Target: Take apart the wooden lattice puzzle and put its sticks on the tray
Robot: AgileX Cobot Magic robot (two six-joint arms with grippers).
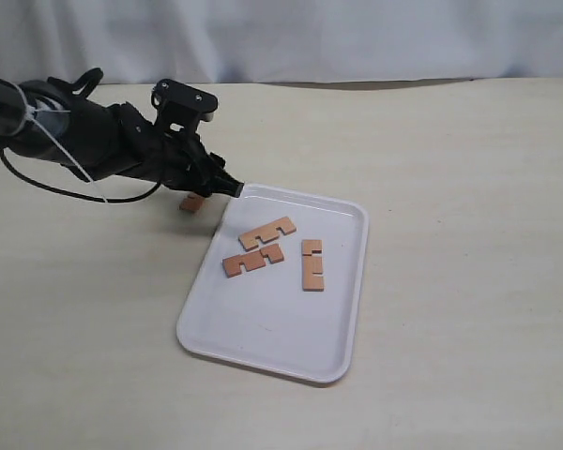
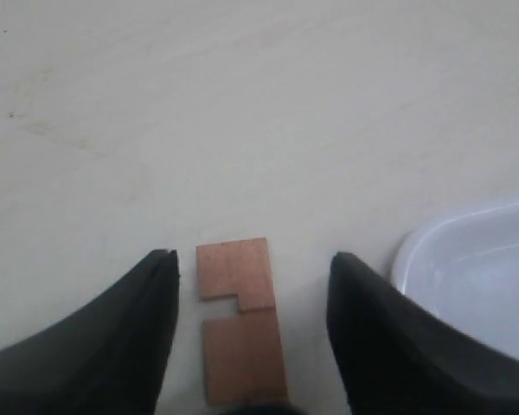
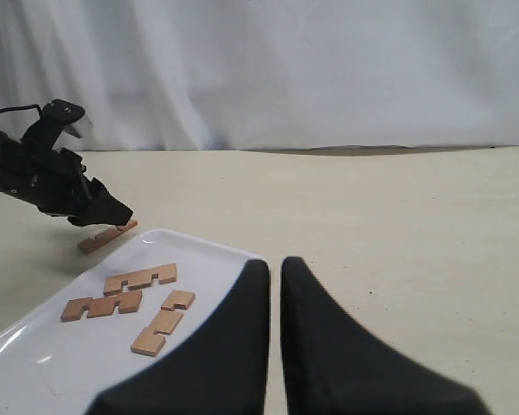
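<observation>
The wooden lattice puzzle shows only as separate sticks. Three notched reddish-brown sticks [image 1: 267,232] [image 1: 252,260] [image 1: 311,263] lie flat on the white tray [image 1: 281,323]. A further stick [image 1: 192,203] lies on the table just outside the tray's far left corner. My left gripper [image 2: 255,257] is open and low over this stick [image 2: 240,320], one finger on each side with gaps between. In the exterior view, the left gripper [image 1: 227,187] points at that tray corner. My right gripper [image 3: 275,261] is shut on nothing, far to the right of the tray.
The beige table runs all round the tray. A white curtain [image 1: 357,37] hangs behind its far edge. The left arm's black cable [image 1: 66,192] loops over the table at the left. The tray's rounded corner [image 2: 476,277] lies close beside one left finger.
</observation>
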